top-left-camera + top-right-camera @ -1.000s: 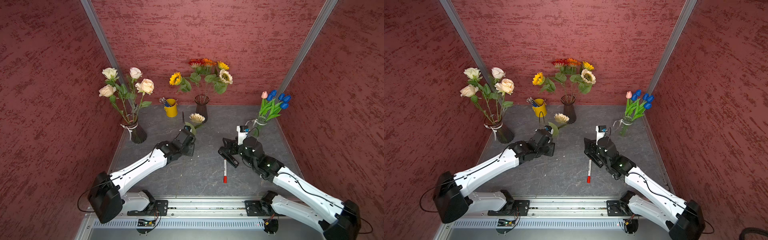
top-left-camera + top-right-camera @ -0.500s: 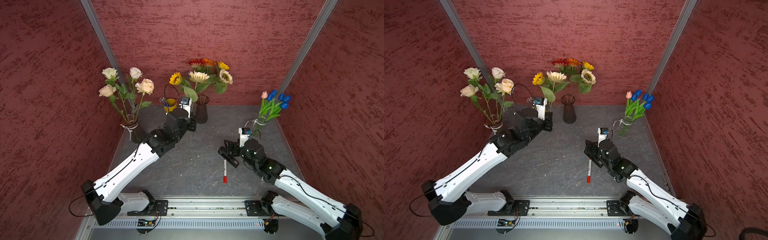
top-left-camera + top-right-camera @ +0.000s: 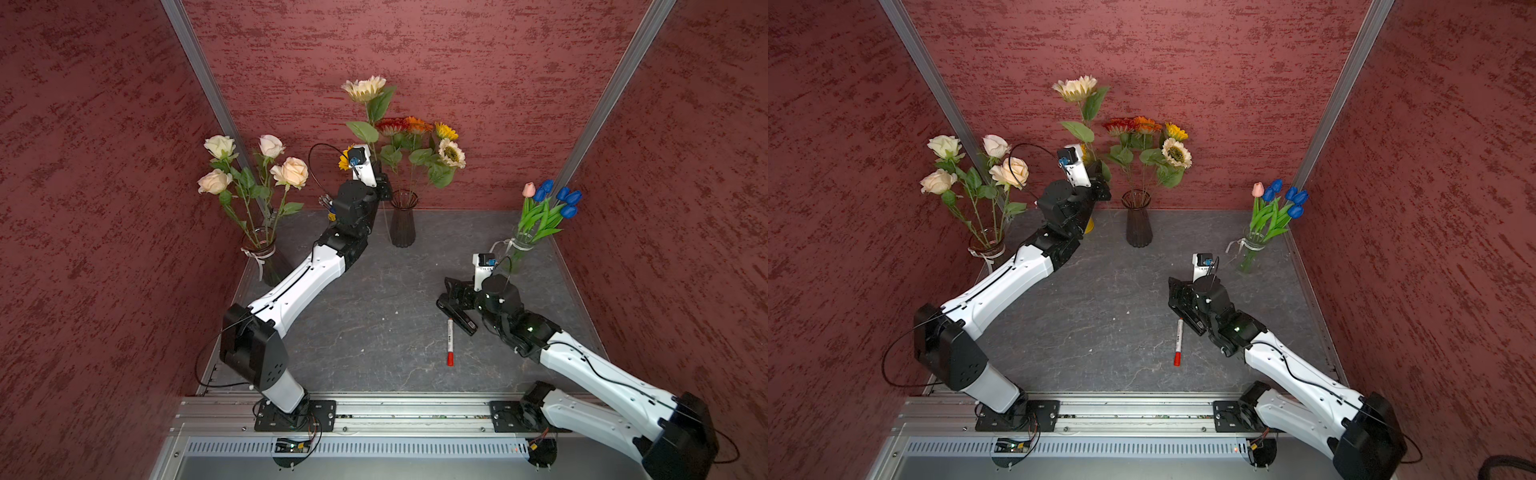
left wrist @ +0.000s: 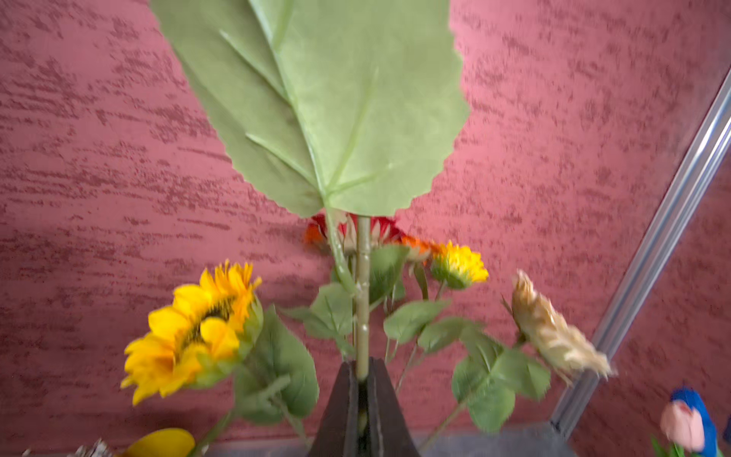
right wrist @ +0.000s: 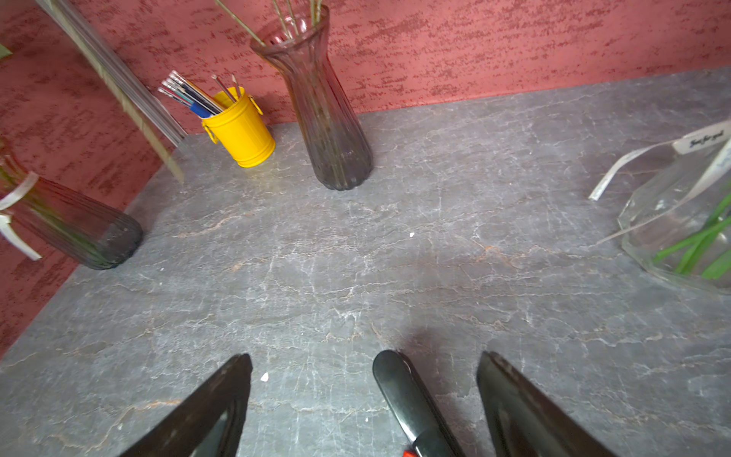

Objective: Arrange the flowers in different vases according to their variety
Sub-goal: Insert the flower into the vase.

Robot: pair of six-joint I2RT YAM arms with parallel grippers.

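1. The grey stone-patterned tabletop (image 3: 374, 316) covers the floor between red textured walls. Both arms reach in from the near rail.
2. The white-and-black left arm (image 3: 299, 286) stretches up toward the far middle. Its left claw (image 4: 364, 380) is clenched on the green stem of a long cream sunflower (image 3: 365, 88).
3. The white-and-black right arm (image 3: 590, 370) lies low at the near right. Its right claw (image 5: 364, 358) is released, with the jaws spread wide above the table and grasping nothing.
4. The cream sunflower stands upright in the air, its bloom the highest of all. Its lower stem hangs outside the tall vase, on that vase's left.
5. Four cream and peach roses (image 3: 291, 171) stand in the dark smoky flared glass vase (image 3: 266, 257) with a white ribbon, at the far left.
6. Red, orange, yellow and cream sunflowers (image 3: 451, 153) stand in the dark ribbed tall glass vase (image 3: 402, 224) at the far middle.
7. Small blue tulips (image 3: 552, 199), with one pink among them, sit in the small clear glass vase (image 3: 517, 253) with a white ribbon. It stands on the right, just beyond the right claw.
8. A yellow metal pen cup (image 5: 239, 130) full of pens stands between the two dark vases by the far wall. In both top views the left arm mostly hides it.
9. A white marker (image 3: 450, 338) with a red tip lies flat on the table. A black object lies beside it, below the open right jaws.
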